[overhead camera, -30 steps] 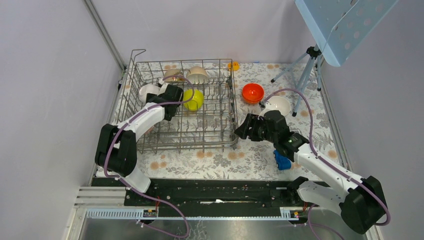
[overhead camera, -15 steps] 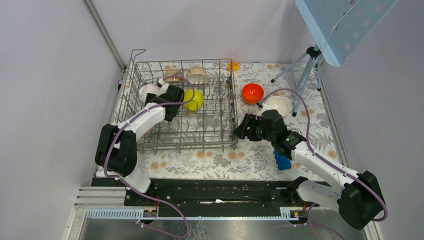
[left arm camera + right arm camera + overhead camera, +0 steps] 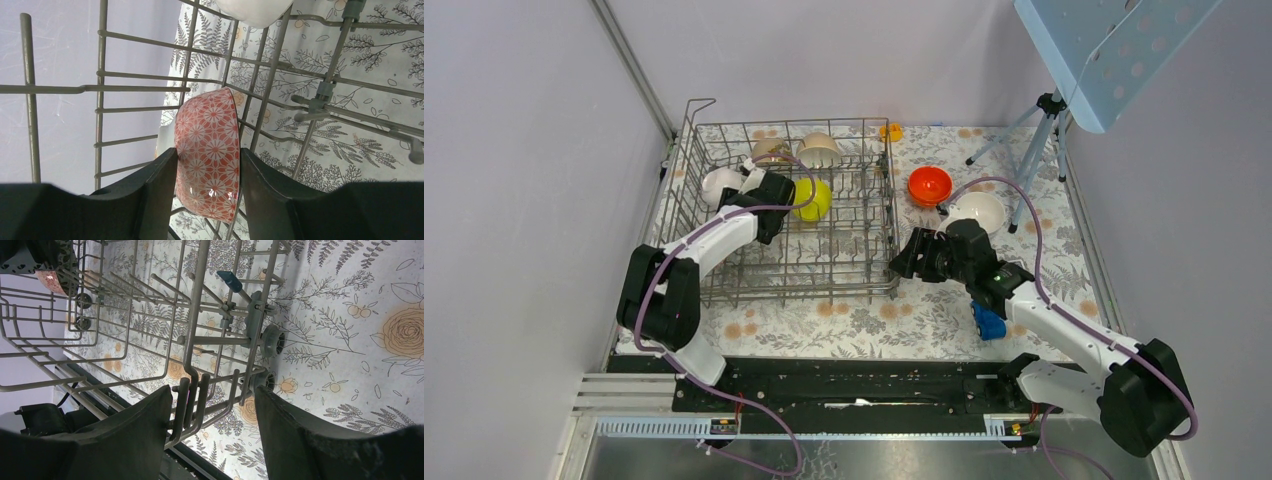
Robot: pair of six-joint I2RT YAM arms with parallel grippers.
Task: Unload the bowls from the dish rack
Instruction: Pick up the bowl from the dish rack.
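One glossy floral bowl

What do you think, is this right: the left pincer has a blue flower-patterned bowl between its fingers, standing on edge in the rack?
Not quite: the left wrist view shows the bowl is red with white flowers, not blue. The left pincer does have it between its fingers, on edge in the rack.
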